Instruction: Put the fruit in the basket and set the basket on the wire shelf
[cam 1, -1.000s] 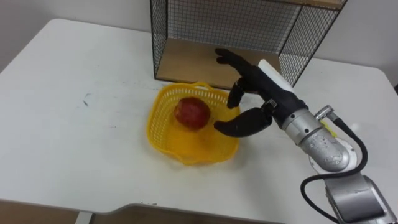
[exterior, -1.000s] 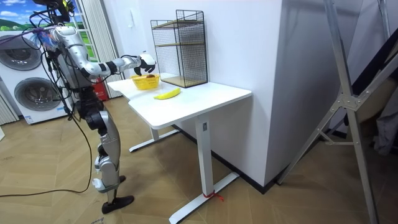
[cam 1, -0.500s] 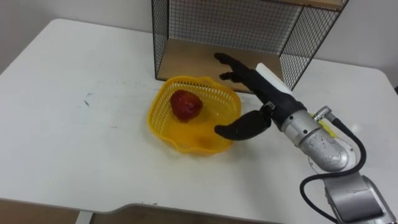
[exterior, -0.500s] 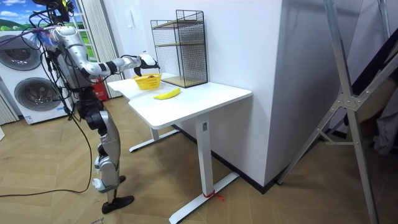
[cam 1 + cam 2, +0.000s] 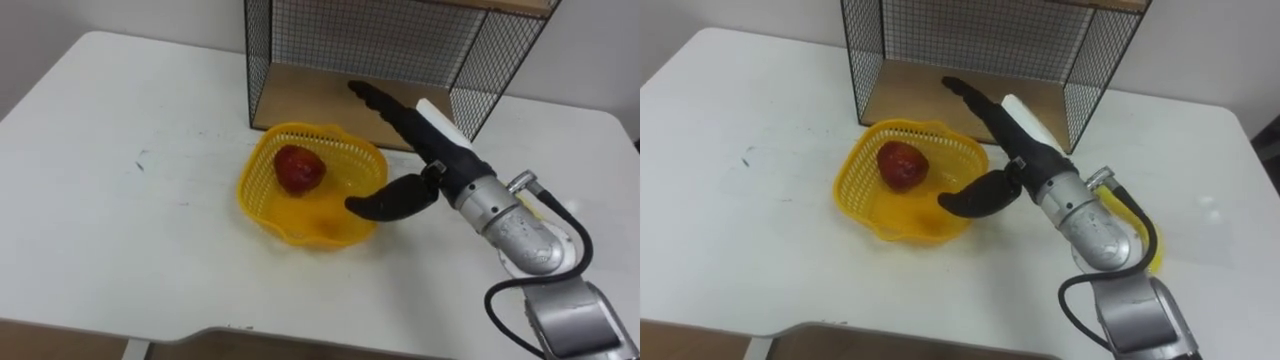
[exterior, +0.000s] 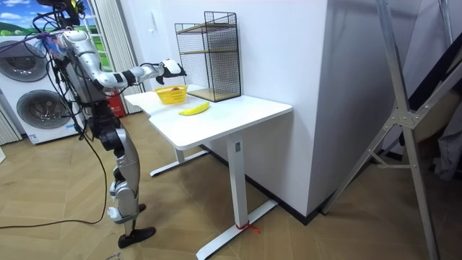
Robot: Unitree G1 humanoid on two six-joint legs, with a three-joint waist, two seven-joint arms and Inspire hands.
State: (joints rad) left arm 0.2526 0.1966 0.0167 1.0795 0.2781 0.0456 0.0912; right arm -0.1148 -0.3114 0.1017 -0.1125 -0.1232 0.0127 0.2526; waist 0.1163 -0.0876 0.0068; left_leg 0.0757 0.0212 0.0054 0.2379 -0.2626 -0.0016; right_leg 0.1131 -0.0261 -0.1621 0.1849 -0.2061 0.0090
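Note:
A yellow basket (image 5: 262,200) sits on the white table (image 5: 120,220) just in front of the wire shelf (image 5: 390,40). A red apple (image 5: 299,168) lies inside it, toward the back left. My right hand (image 5: 440,165) is open at the basket's right side. Its fingers stretch straight over the far right rim toward the shelf's wooden floor (image 5: 310,95), and the thumb lies by the near right rim. In the room view a yellow banana (image 6: 193,109) lies on the table beside the basket (image 6: 170,94), on the room view's right.
The shelf's mesh walls rise at the left and right of its open front. The table's near edge (image 5: 230,335) runs close below the basket. I stand at the table's end with washing machines (image 6: 36,108) behind me.
The hand's fingers, curled at the basket's rim a second ago, have straightened out toward the shelf. The basket has shifted a little toward the shelf and the apple has rolled back-left.

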